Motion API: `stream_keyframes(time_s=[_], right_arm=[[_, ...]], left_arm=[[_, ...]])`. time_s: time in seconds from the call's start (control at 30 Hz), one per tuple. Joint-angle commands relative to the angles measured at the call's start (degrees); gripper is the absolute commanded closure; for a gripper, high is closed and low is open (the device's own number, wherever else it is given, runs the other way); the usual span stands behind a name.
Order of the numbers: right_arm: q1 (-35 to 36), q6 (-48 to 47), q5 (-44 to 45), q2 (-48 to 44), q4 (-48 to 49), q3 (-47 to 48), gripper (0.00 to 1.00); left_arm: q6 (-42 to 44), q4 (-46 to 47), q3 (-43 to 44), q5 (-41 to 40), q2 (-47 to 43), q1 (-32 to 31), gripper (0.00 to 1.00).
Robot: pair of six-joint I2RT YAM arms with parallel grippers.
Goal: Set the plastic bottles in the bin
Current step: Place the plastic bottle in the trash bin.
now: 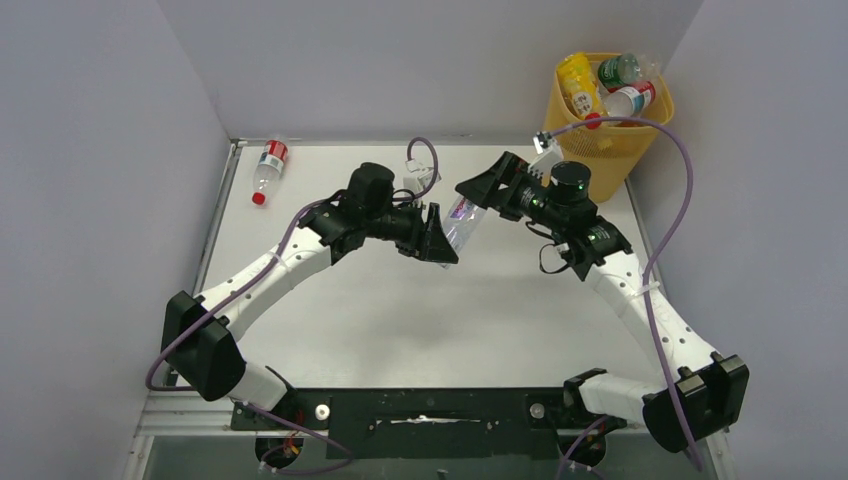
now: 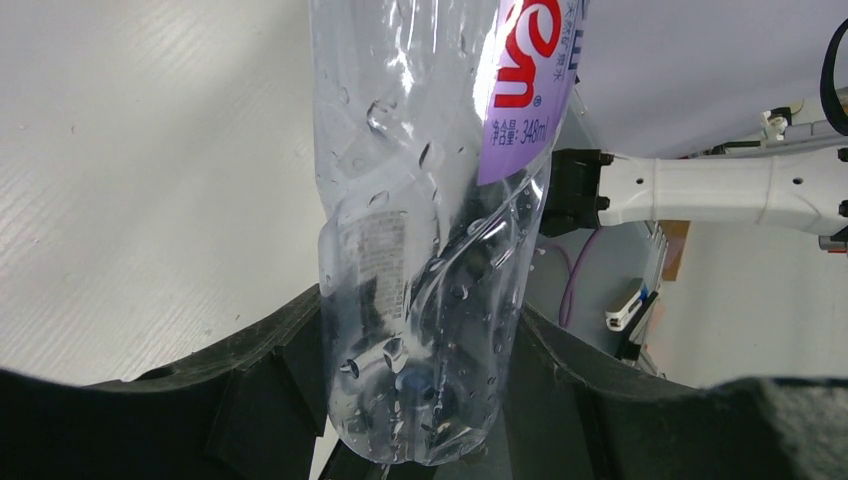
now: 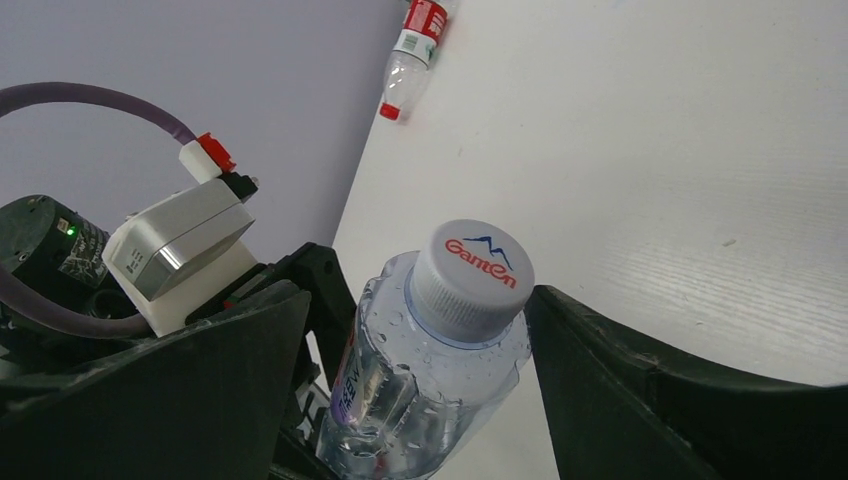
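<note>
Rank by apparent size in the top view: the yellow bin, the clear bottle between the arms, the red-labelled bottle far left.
1. yellow bin
2 and 3, unranked: clear bottle and red-labelled bottle look alike; the clear one is partly hidden and held up, nearer the camera.

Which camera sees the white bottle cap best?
The right wrist view: the cap faces it, logo readable. The left wrist view shows only the bottle's body and base; in the top view the cap is too small to tell.

Bright, even light, soft shadows, slight blur in near foreground.
</note>
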Motion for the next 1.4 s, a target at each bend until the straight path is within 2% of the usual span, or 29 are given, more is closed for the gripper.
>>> stream_keyframes(time_s=[0.0,0.3,0.43,0.63,0.77,0.9,1.07,1.23,1.37], right_arm=[[1.1,0.0,0.1,0.1,1.5,-0.3,0.22],[1.6,-0.3,0.9,1.0,0.4,0.6,0.51],[1.6,-0.5,1.0,1.3,0.1,1.1,0.55],[1.5,-2.9,3.8,1.9,-3.2,4.7,0.59],[0.2,-5.9,6.6,3.6,-7.8,10.3,0.61],[-4.8,-7.7,6.0,5.1,-10.9,15.5,0.63],[-14.5,-11.2,5.8,7.0,-16.7,23.0,0.66],[-20.3,-16.8,14.6,9.6,-23.3,34.7,0.66],[-23.7,-19.2,24.3,10.8,-23.8,41.5,0.64]], left_arm=[[-0.2,3.9,1.3,0.0,-0.8,-0.3,0.56],[0.1,3.9,1.3,-0.1,-1.0,-0.2,0.56],[0.3,3.9,1.2,-0.2,-1.2,-0.2,0.52],[2.4,0.3,3.2,-3.1,-1.8,-0.1,0.29],[3.9,-3.9,6.7,-6.3,-2.2,0.5,0.21],[4.4,-6.7,8.7,-7.9,-3.3,1.8,0.18],[4.2,-8.9,9.9,-8.9,-5.9,3.9,0.17],[4.0,-9.7,10.1,-8.5,-8.8,6.3,0.17],[4.3,-9.8,9.0,-7.8,-9.9,7.5,0.16]])
